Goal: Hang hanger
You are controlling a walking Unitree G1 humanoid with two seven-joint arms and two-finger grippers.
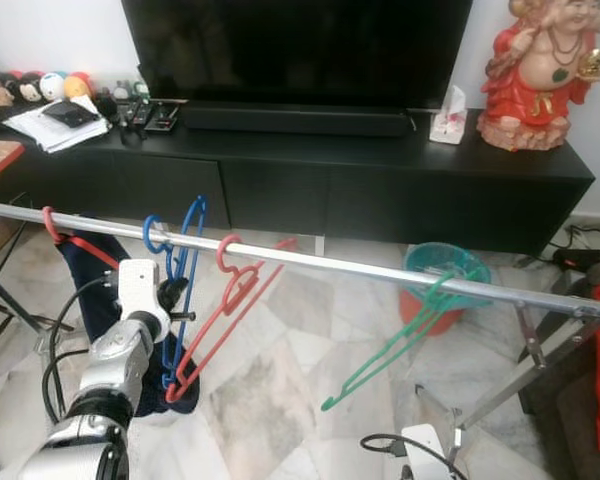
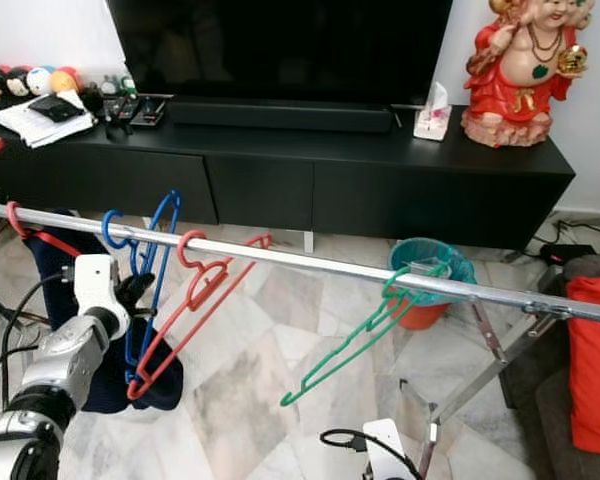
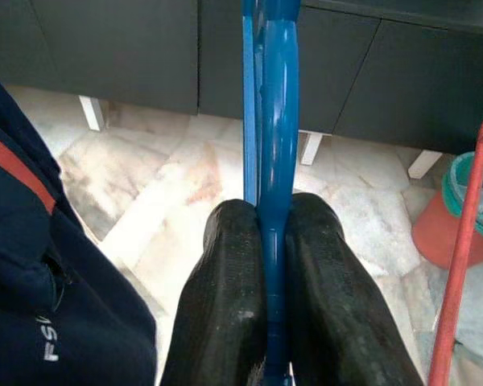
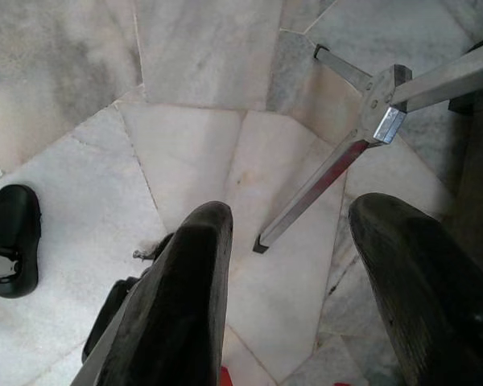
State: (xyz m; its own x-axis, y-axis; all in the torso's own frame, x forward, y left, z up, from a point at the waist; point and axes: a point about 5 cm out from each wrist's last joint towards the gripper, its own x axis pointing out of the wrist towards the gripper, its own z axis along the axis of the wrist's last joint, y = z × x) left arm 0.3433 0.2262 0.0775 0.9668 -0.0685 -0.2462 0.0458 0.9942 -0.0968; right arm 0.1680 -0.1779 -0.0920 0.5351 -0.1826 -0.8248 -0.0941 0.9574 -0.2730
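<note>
Left wrist view: your left gripper (image 3: 274,241) clamps the blue hanger (image 3: 275,121); releasing crooked could unhook it from the rail (image 1: 380,270). Right gripper (image 4: 294,257) jaws apart.

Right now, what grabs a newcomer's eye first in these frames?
The silver rail running across the room, hung with a blue hanger, red hanger and green hanger. The left gripper has its jaws shut on the blue hanger, whose hook is over the rail. Behind, a red figurine stands on the right end of the black cabinet.
</note>
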